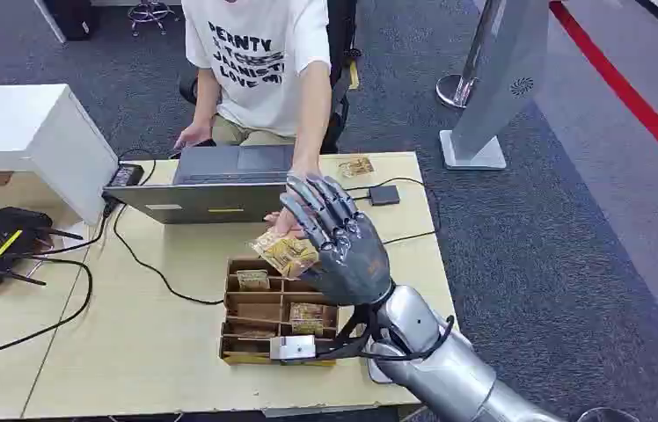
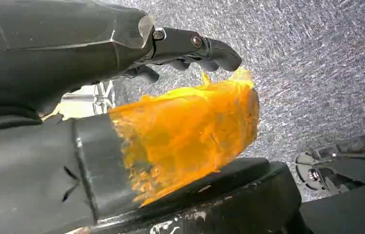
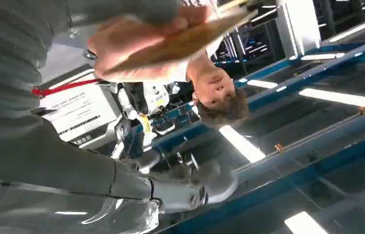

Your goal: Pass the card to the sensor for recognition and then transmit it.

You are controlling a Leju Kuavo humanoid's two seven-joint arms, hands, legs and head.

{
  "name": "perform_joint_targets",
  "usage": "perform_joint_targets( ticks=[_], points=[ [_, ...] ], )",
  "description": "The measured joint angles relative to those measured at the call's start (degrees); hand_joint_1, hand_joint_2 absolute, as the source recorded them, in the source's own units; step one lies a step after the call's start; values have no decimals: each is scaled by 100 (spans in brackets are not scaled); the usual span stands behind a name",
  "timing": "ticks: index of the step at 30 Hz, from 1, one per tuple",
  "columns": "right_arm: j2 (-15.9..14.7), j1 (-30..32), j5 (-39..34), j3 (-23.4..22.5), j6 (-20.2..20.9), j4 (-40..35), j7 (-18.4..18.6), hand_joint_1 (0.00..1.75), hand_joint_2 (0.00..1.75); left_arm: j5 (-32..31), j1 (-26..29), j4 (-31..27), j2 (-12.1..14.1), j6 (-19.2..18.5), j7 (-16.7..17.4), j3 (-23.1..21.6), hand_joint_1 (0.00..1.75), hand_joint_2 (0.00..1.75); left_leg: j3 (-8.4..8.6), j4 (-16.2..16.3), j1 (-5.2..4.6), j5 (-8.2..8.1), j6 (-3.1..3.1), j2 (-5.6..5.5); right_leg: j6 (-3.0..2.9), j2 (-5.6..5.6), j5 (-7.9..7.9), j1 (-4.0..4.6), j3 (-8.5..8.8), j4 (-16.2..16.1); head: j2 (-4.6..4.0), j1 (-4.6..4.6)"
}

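Observation:
My right hand (image 1: pixel 343 251) is raised above the table, fingers spread upward, with a yellowish patterned card (image 1: pixel 284 253) at its thumb side. A person's hand (image 1: pixel 283 221) reaches across the laptop and holds the same card. In the right wrist view the card (image 3: pixel 190 36) lies flat against the person's fingers (image 3: pixel 136 48), close to my grey hand (image 3: pixel 29 97). The small black square sensor (image 1: pixel 384 194) lies on the table behind my hand, its cable running left. My left hand (image 2: pixel 97 146) hangs over grey carpet, its thumb wrapped in orange, with nothing between thumb and fingers.
A cardboard divider box (image 1: pixel 239 338) with several cards sits under my right hand. An open laptop (image 1: pixel 220 180) stands in front of the seated person (image 1: pixel 259 61). Another card (image 1: pixel 356 166) lies near the sensor. A black router (image 1: pixel 0 246) and cables occupy the left side.

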Motion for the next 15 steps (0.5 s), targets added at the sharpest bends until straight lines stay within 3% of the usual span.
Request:
perform_joint_targets(
  ticks=[10, 15],
  points=[
    [-4, -11, -28, 96, -48, 321, 7, 161, 175, 11, 1, 0, 7, -4, -11, -2, 0, 0, 0, 0, 0, 0, 0, 0, 0, 0, 0, 0, 0, 0, 0, 0],
    [-4, -11, -50, 135, -52, 363, 7, 168, 175, 13, 1, 0, 9, -4, -15, -2, 0, 0, 0, 0, 0, 0, 0, 0, 0, 0, 0, 0, 0, 0, 0, 0]
  ],
)
